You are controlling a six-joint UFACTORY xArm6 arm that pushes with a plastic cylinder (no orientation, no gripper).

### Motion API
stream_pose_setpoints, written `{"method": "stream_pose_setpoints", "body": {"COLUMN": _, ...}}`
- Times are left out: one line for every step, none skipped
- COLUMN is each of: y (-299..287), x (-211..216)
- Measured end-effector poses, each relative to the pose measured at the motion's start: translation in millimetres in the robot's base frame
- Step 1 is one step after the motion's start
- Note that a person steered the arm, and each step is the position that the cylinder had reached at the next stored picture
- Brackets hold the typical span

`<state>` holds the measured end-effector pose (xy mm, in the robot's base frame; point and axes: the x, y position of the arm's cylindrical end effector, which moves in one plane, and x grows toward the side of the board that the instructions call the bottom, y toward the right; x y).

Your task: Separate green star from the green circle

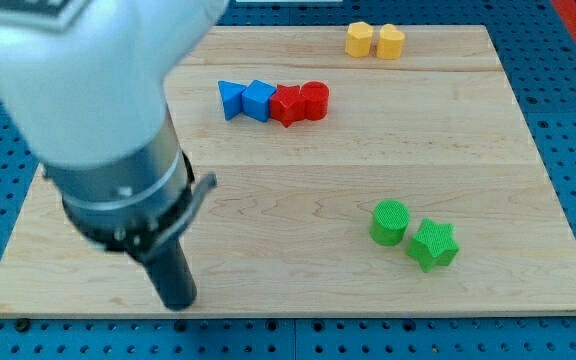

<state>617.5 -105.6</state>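
Note:
The green circle (389, 221) sits on the wooden board (298, 170) at the lower right. The green star (433, 245) lies right beside it, to its lower right, touching or almost touching. My tip (177, 303) is near the board's bottom edge at the view's lower left, far to the left of both green blocks.
A blue triangle-like block (231, 100), a blue cube (259, 100), a red star (288, 104) and a red cylinder (314, 99) form a row at upper centre. Two yellow blocks (359, 39) (390, 42) sit at the top edge. The arm's large body (98, 110) covers the left.

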Motion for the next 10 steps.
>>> {"method": "stream_pose_setpoints", "body": {"y": 11, "x": 1}}
{"method": "stream_pose_setpoints", "body": {"y": 12, "x": 2}}
{"method": "stream_pose_setpoints", "body": {"y": 51, "x": 0}}
{"method": "stream_pose_setpoints", "body": {"y": 173, "x": -1}}
{"method": "stream_pose_setpoints", "body": {"y": 280, "x": -2}}
{"method": "stream_pose_setpoints", "body": {"y": 293, "x": -20}}
{"method": "stream_pose_setpoints", "body": {"y": 282, "x": -51}}
{"method": "stream_pose_setpoints", "body": {"y": 259, "x": -90}}
{"method": "stream_pose_setpoints", "body": {"y": 202, "x": -113}}
{"method": "stream_pose_setpoints", "body": {"y": 185, "x": -110}}
